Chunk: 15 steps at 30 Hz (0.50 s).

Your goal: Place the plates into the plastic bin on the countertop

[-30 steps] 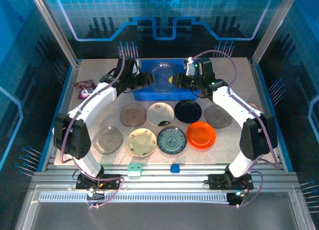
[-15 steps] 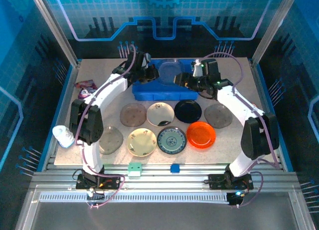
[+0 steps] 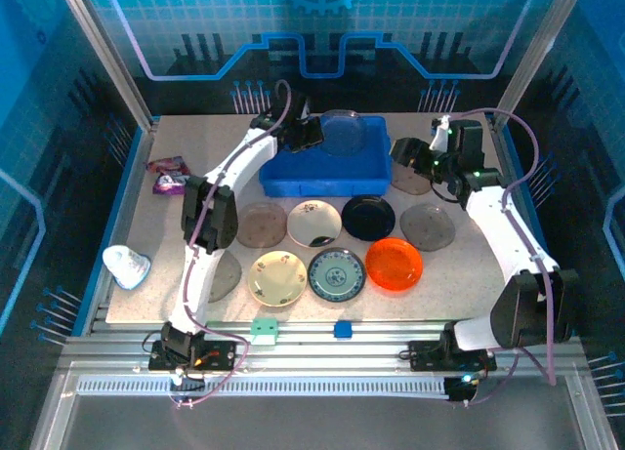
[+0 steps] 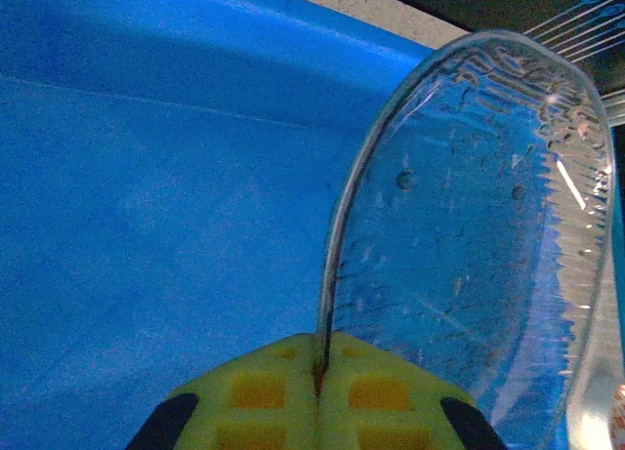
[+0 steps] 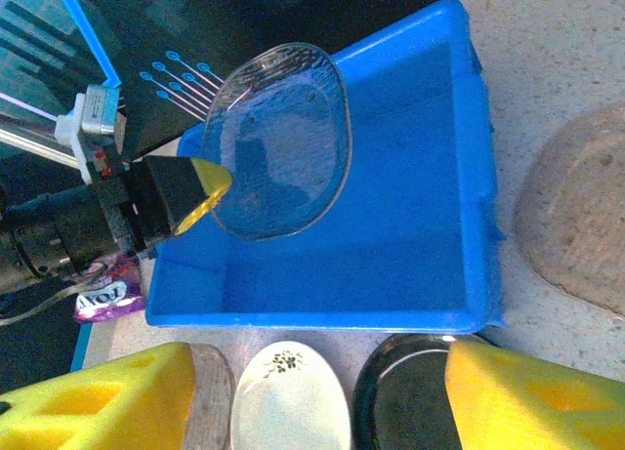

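Plate [image 3: 344,131]: clear, tilted over bin [image 3: 293,182], top centre
Left gripper [image 4: 317,372]: clenched on its edge
Right gripper [image 3: 403,157]: released, right of bin

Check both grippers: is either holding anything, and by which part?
Left gripper is shut on the clear, ribbed glass plate, pinching its rim edge-on over the bright-blue plastic bin. Right gripper is open, holding nothing.

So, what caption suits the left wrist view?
Left gripper pinches a clear plate by its rim over the blue bin.
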{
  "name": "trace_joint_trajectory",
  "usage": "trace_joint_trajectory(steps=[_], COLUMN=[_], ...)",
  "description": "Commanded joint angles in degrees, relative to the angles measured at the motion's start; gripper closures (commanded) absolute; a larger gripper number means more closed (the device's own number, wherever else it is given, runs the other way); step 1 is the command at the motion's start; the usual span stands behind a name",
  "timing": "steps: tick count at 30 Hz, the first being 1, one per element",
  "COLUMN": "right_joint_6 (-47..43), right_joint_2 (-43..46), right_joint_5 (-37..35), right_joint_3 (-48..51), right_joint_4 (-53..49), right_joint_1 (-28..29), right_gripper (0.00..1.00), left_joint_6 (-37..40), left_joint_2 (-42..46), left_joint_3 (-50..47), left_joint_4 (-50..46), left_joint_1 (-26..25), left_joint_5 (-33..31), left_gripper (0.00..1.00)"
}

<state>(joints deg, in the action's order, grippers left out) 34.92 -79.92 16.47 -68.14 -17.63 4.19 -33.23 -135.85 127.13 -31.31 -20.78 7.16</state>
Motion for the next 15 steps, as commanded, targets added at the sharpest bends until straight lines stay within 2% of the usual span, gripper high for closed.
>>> trace_joint_trajectory(steps=[1,15], right_joint_6=[-0.64,0.59], right_joint_2=[2.03,3.37], right_joint_5=[-0.69,1.43], right_joint_3=[1.56,7.38], right_joint_4=[-2.63,-0.40], right_joint_1=[-1.37,-3.09], right_gripper=[0.31,0.32], left_joint_6=[-1.67,-6.77], left_joint_2=[-3.70,-11.11], left_joint_3=[4.97,8.19], left_joint_4=[-5.19,-2.37], left_joint_1=[-1.00,-2.38], left_joint_5=[-2.15,-0.85], left_gripper=[1.00,1.00])
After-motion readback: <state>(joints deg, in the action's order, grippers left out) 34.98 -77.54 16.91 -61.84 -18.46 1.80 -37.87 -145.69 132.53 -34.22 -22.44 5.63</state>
